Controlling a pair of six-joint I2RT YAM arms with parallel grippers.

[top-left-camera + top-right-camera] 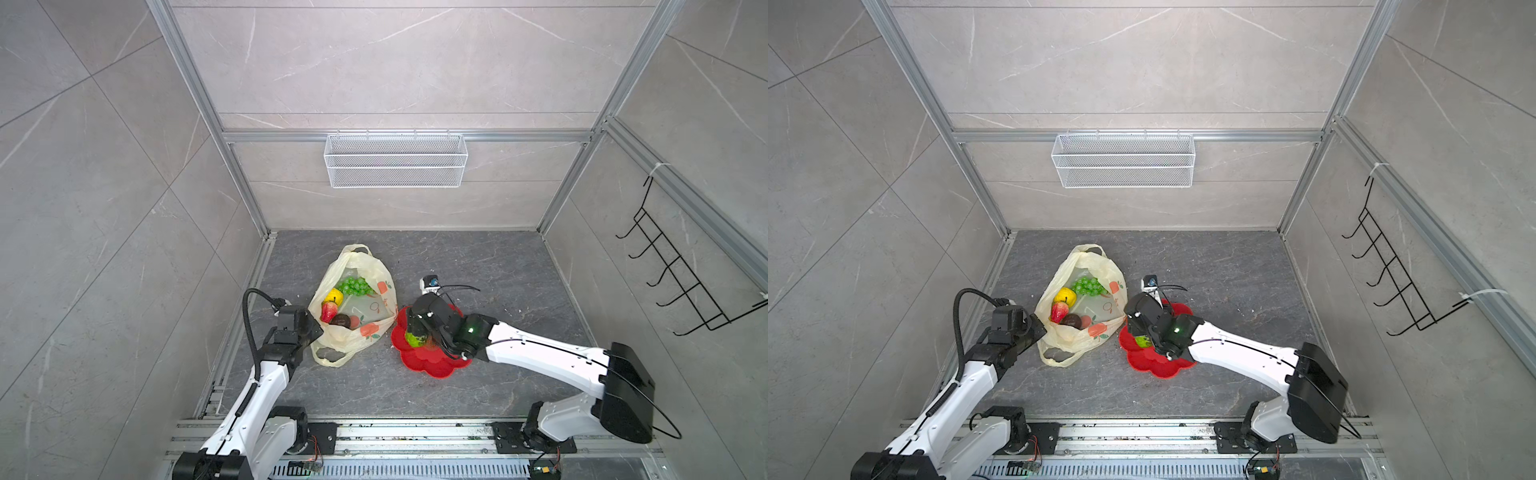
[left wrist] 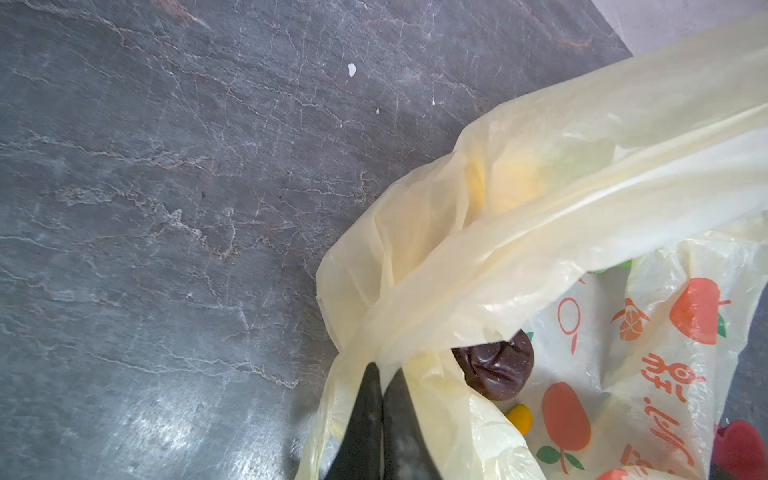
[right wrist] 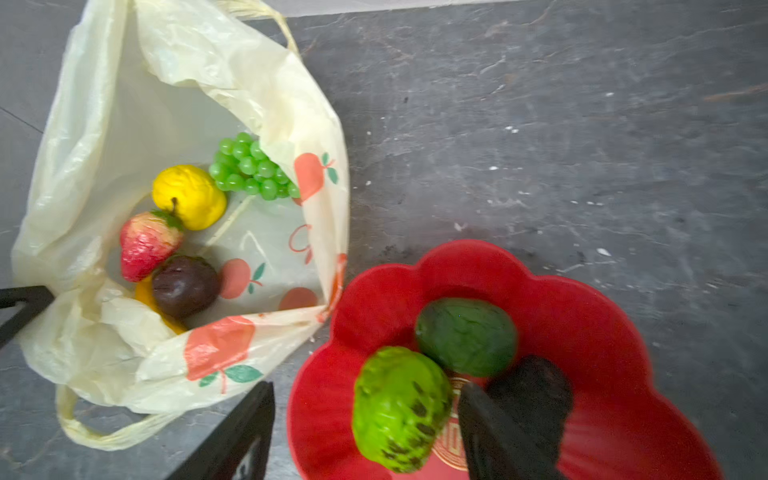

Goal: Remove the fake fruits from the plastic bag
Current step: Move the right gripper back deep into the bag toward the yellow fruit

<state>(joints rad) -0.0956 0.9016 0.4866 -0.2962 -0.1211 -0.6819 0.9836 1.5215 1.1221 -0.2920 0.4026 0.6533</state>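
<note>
Surface (image 1: 478,270): dark grey stone; everything we log rests on it. Bag (image 1: 330,274) lies left of centre with its mouth wide and facing up, one handle at the far end and one at the near end. Plate (image 1: 432,365), red and flower-shaped, sits just right of the bag, its rim at the bag's corner.

Left gripper (image 2: 381,370): fingers pressed together, pinching the bag's rim on its left side.

Right gripper (image 3: 365,388): over the plate, fingers spread wide, gripping nothing. We note a clear gap between one finger and the bumpy green fruit (image 3: 401,409) that sits between them. That fruit rests on the plate.

Also in the plate: dark green fruit (image 3: 467,336) and black-brown fruit (image 3: 536,395), the latter partly behind a finger.

In the bag:
- grapes (image 3: 249,170) at the far side
- yellow fruit (image 3: 189,195) beside them
- strawberry (image 3: 147,245) touching the yellow fruit
- brown fruit (image 3: 185,284) touching the strawberry, lying on a mostly hidden yellow piece (image 3: 143,293)
</note>
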